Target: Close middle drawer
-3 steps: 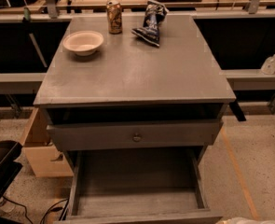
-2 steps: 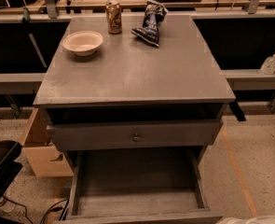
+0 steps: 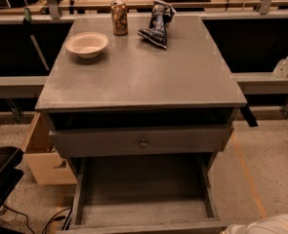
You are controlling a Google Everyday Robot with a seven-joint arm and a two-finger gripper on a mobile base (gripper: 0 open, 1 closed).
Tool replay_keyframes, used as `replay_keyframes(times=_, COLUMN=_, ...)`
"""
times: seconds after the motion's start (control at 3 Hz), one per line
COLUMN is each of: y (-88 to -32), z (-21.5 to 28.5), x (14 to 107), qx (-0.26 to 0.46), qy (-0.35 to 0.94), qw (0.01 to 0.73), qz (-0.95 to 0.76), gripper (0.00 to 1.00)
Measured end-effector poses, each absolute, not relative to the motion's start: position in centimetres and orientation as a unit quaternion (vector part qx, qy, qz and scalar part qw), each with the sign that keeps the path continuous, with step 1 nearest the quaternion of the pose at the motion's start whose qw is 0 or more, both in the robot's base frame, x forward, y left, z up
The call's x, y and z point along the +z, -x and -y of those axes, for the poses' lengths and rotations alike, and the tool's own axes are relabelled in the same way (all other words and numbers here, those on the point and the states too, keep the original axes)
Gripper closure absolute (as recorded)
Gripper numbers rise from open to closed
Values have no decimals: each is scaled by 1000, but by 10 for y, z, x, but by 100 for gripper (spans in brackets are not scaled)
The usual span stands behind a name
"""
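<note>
The grey cabinet (image 3: 143, 77) fills the camera view. Under its top sits a drawer front with a round metal knob (image 3: 143, 143), nearly flush. Below it the middle drawer (image 3: 143, 201) is pulled far out and looks empty inside. Its front rail (image 3: 143, 226) lies at the bottom edge of the view and its knob is hidden. The lowest drawer is out of view. My gripper is not in view. Only a white part of the robot (image 3: 270, 224) shows at the bottom right corner, just right of the open drawer's front.
On the cabinet top stand a white bowl (image 3: 87, 44), a drink can (image 3: 118, 17) and a blue chip bag (image 3: 157, 22). A cardboard box (image 3: 43, 157) sits on the floor to the left, with a black object (image 3: 2, 174) nearby. A bottle (image 3: 283, 66) stands on the right ledge.
The white robot part at the bottom right shows a little more than before. Nothing else has moved.
</note>
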State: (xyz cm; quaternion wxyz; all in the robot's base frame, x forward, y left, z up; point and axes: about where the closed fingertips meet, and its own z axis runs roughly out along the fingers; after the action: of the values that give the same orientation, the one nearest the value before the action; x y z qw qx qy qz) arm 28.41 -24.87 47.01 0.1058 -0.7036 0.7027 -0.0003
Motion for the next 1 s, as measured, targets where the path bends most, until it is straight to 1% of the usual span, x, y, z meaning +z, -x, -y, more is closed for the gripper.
replay_keyframes(times=0.33, y=-281, z=236, x=455, qx=13, qy=711, qw=107, qz=-694, gripper=100)
replay_keyframes(times=1.0, y=-308, z=181, x=402, qx=51, qy=735, qw=160, qz=-658, gripper=100)
